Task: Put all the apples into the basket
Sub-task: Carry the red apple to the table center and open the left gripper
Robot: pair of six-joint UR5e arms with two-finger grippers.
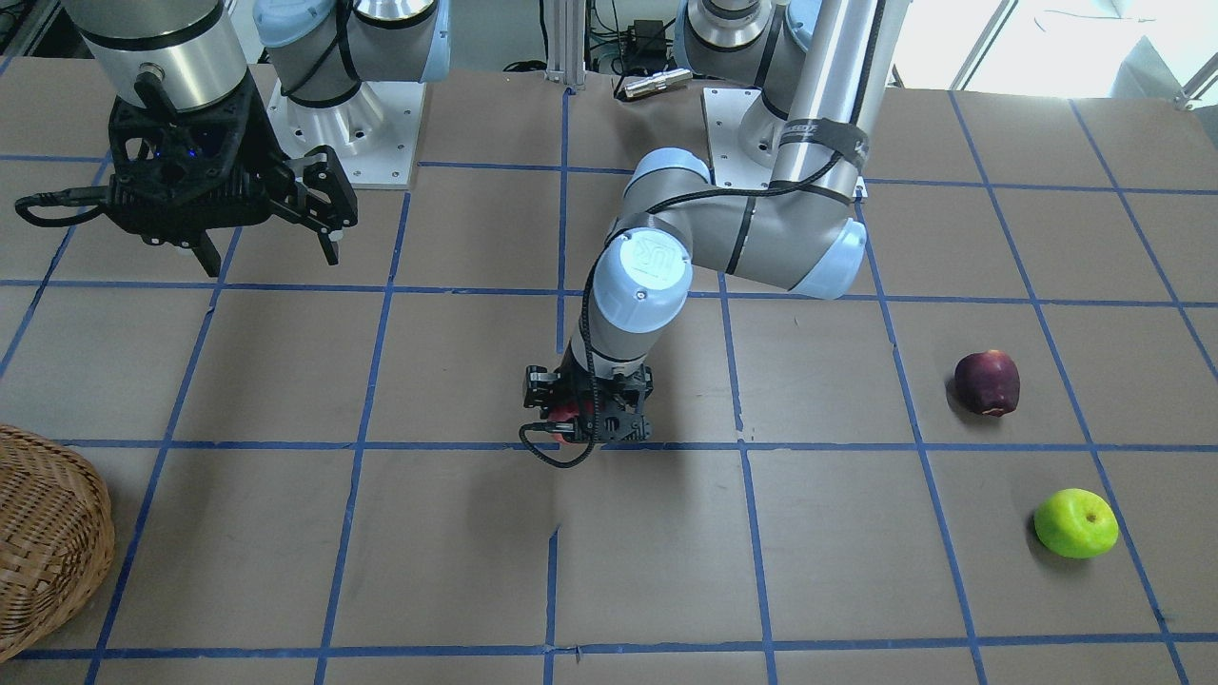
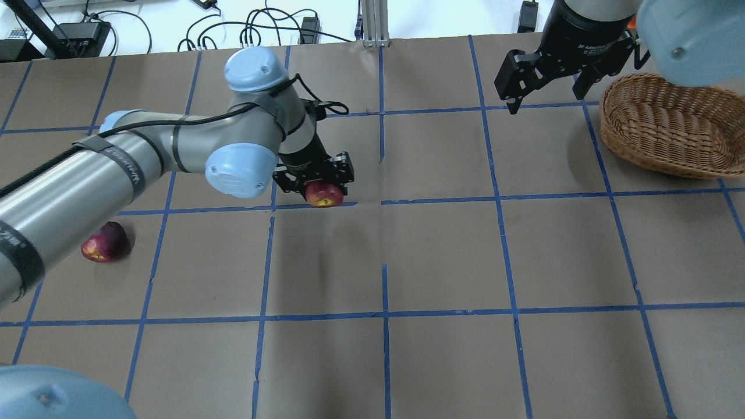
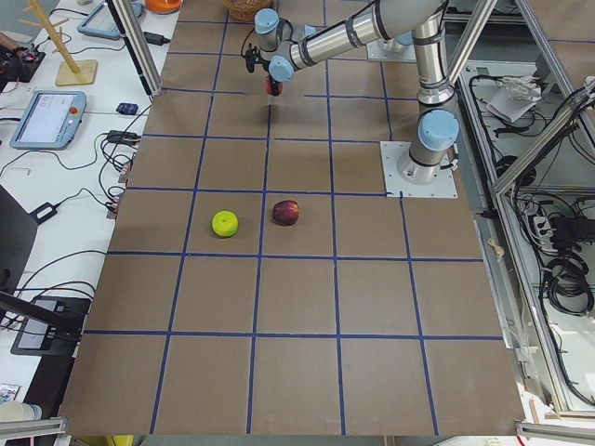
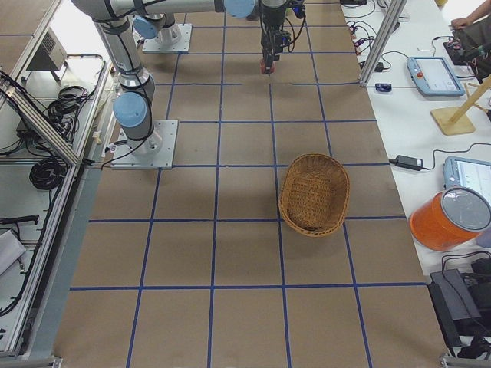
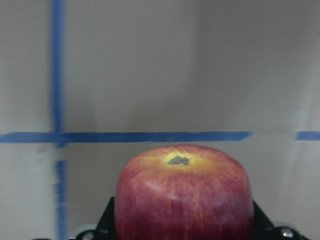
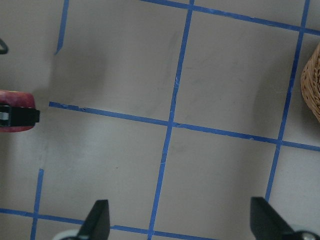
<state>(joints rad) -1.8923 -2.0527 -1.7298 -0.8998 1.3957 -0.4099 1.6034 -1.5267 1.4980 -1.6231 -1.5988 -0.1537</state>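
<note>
My left gripper [image 2: 322, 187] is shut on the streaky red apple [image 2: 324, 195] near the table's middle; the left wrist view shows that apple [image 5: 182, 195] stem end up between the fingers. The dark maroon apple [image 1: 988, 382] and the lime green apple [image 1: 1076, 522] lie on the table on my left side, apart from each other. The wicker basket [image 2: 669, 125] stands empty at the far right. My right gripper [image 2: 544, 87] hangs open beside the basket, nothing between its fingers [image 6: 100, 220].
Blue tape lines grid the brown table [image 2: 442, 256]. The arm bases sit on metal plates [image 1: 352, 124] at the robot's edge. Side benches past the table's far edge hold tablets [image 3: 46, 116], a wooden stand [image 4: 460, 115] and an orange container [image 4: 453, 218].
</note>
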